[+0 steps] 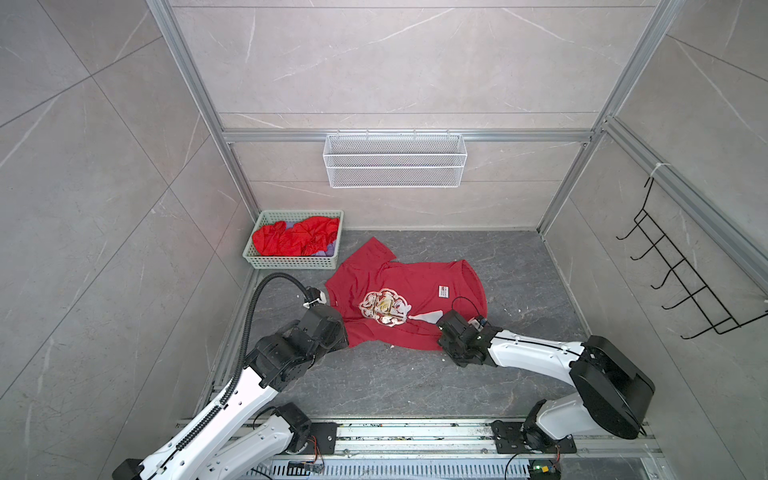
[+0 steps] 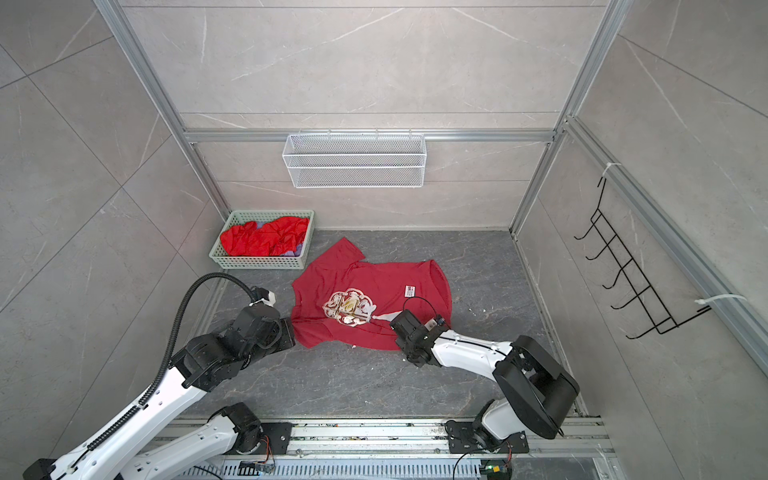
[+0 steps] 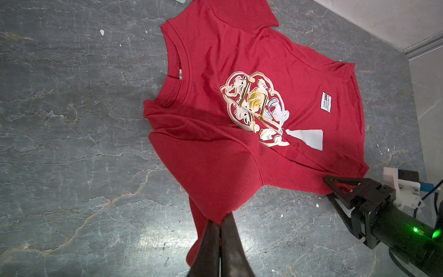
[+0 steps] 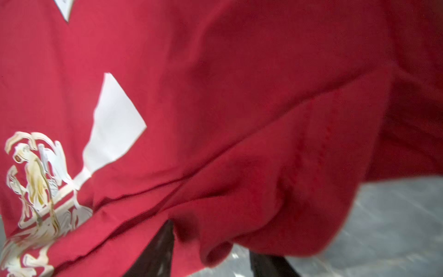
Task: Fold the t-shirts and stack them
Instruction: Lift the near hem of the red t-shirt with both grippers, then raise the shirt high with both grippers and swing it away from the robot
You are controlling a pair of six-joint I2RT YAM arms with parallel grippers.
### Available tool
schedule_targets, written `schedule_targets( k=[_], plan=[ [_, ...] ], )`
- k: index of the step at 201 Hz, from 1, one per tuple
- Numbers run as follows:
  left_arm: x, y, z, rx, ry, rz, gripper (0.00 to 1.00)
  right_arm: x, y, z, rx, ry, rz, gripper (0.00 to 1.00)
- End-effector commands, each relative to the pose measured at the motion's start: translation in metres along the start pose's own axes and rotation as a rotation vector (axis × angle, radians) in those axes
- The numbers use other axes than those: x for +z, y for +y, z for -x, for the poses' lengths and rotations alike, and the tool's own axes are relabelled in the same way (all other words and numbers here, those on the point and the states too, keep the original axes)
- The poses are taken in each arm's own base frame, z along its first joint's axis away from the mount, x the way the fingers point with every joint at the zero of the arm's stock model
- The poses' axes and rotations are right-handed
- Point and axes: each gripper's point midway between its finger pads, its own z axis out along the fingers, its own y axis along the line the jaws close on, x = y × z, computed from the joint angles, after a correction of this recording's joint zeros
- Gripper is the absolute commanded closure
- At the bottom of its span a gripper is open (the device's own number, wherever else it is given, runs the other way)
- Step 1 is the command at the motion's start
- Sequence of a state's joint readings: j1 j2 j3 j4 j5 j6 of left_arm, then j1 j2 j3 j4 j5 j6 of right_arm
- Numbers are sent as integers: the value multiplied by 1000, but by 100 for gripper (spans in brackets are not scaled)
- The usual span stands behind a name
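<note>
A dark crimson t-shirt (image 1: 415,286) (image 2: 382,282) lies spread face up on the grey floor, its white-gold print (image 1: 384,307) and small white label (image 1: 444,291) showing. My left gripper (image 3: 220,220) is shut on a corner of the shirt's near sleeve, at the shirt's left side. My right gripper (image 1: 442,332) (image 3: 328,187) is at the shirt's near hem corner. Its jaws stand apart with a loose fold of the hem (image 4: 215,251) between them, and floor shows beside the fold. More red t-shirts (image 1: 295,239) lie crumpled in a basket.
The pale green basket (image 1: 291,262) stands at the back left corner, just left of the shirt's far sleeve. A white wire basket (image 1: 395,160) hangs on the back wall and a black hook rack (image 1: 681,270) on the right wall. Metal rails edge the floor.
</note>
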State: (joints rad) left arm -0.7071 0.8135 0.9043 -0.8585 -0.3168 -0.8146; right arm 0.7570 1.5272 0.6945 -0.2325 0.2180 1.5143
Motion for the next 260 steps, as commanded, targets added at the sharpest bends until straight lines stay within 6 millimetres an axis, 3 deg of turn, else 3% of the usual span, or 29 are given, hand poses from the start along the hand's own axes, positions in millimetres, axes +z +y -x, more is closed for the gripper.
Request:
schedule_targets(
  k=[1,34,49,78,102,136,160,174,194,208,226,245,260],
  plan=[
    [-5,2,7,5,-37,3,100,26,-65,-5,-19,18,-224,69],
    [-6,1,9,1,-42,1,100,12,-61,6,-36,-20,-214,99],
    [-8,-1,12,3,-55,-11,100,-5,-54,17,-59,-64,-182,100],
    [-24,-14,33,45,-124,-60,100,-65,-18,56,-177,-208,-79,100],
    [-53,-39,67,90,-253,-171,100,-128,36,82,-334,-303,71,100],
    [-122,-90,120,156,-480,-434,100,-213,100,104,-541,-394,224,100],
    [-182,-113,147,233,-589,-559,100,-297,138,122,-618,-499,398,100],
    [-218,-122,157,277,-640,-627,100,-341,149,129,-652,-551,487,100],
    [-276,-133,166,346,-724,-753,100,-409,155,134,-709,-616,622,100],
    [-317,-132,171,398,-799,-809,100,-447,153,136,-749,-656,698,100],
    [-356,-128,179,426,-889,-839,100,-492,149,139,-809,-726,767,100],
    [-378,-128,187,438,-955,-850,100,-518,145,148,-858,-804,758,100],
    [-381,-131,195,437,-994,-842,100,-522,149,153,-900,-845,713,100]
  ],
)
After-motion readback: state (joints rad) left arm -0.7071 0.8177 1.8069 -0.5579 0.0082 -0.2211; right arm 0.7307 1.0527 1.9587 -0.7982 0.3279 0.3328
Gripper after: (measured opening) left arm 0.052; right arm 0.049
